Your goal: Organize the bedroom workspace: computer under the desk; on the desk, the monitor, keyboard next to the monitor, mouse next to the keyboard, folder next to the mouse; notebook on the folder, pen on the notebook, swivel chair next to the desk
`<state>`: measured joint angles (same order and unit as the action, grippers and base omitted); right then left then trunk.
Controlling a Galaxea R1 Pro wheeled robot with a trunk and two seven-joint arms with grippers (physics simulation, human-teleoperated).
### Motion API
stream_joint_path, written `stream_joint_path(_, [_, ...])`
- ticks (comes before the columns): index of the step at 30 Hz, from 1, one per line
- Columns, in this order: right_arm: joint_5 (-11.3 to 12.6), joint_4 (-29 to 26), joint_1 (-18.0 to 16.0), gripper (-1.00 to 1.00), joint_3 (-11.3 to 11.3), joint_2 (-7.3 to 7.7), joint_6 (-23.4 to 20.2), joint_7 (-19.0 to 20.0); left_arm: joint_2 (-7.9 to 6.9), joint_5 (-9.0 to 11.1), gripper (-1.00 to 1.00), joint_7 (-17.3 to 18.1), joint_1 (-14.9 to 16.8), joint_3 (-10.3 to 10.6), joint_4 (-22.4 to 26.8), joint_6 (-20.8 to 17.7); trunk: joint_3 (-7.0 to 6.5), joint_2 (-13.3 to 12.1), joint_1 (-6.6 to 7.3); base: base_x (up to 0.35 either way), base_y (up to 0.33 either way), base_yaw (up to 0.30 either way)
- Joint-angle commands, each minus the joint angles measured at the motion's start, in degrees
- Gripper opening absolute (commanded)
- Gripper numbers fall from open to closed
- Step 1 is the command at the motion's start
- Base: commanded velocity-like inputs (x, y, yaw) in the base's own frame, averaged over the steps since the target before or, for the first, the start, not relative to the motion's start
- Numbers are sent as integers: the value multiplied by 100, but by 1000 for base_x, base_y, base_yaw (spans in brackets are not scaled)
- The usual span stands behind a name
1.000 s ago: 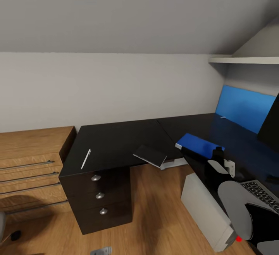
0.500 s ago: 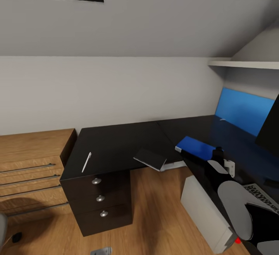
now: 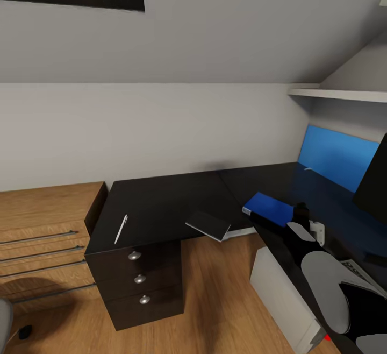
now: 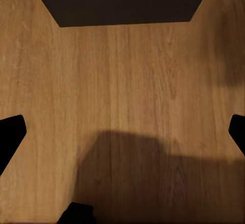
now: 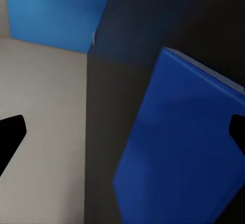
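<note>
Folder point(image 3: 269, 207), bright blue, lying flat on the black table point(image 3: 161, 203) at the inner corner of its L, off the chair and so already delivered; in the right wrist view the same folder point(image 5: 184, 152) lies directly beneath the right hand point(image 5: 122, 137), whose two dark fingertips stand wide apart at the picture's edges with nothing between them, so that hand is open and empty. Notebook point(image 3: 208, 225), thin and dark grey, on the table's front edge near the folder but apart from it, one corner hanging over the edge. Pen point(image 3: 120, 228), slim and white, well apart on the far wing of the table, above the black drawers point(image 3: 138, 276) with round knobs. Computer point(image 3: 282, 295), pale box, on the floor under the table's right wing. Monitor point(image 3: 373, 182), black front, partly cut off at the right edge; keyboard point(image 3: 360, 276), only a sliver past the robot's arm. Wooden chest point(image 3: 43, 235) stands beside the drawers. Left hand point(image 4: 122, 132), fingertips likewise wide apart, open, over bare wood floor point(image 4: 122, 81). Step in hand, by judgement: folder placement finished, notebook stacking due. Next move calls for carrying a hand across to the notebook, where the overhanging corner offers a pinch, then laying it square on the folder; pen afterwards.
</note>
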<state>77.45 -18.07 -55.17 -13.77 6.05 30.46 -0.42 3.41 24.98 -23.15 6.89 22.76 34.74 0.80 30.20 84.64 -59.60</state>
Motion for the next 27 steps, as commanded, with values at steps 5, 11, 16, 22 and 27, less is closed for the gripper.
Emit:
stream_joint_path(5, [-83, 6, 1, 100, 23, -43, 13, 35, 32, 52, 100, -43, 5, 43, -39, -1, -84, -199, 111, 0, 0, 0])
stream_joint_path(11, [-851, 7, 17, 100, 54, -321, 9, 49, 44, 54, 100, -39, 5, 44, -57, -14, -192, -439, 243, 0, 0, 0])
stream_joint_path(16, [-1469, 33, 28, 100, 58, -563, 5, 50, 45, 53, 100, -34, 5, 41, -66, -17, -282, -640, 352, 0, 0, 0])
stream_joint_path(22, [-1955, 176, 73, 100, 59, -820, -97, 38, 45, 53, 100, -29, 5, 44, -72, -18, -390, -881, 484, 0, 0, 0])
stream_joint_path(27, [-1978, 469, 84, 100, 47, -875, -952, 43, 39, 51, 100, -18, 5, 38, -67, 6, -390, -881, 484, 0, 0, 0])
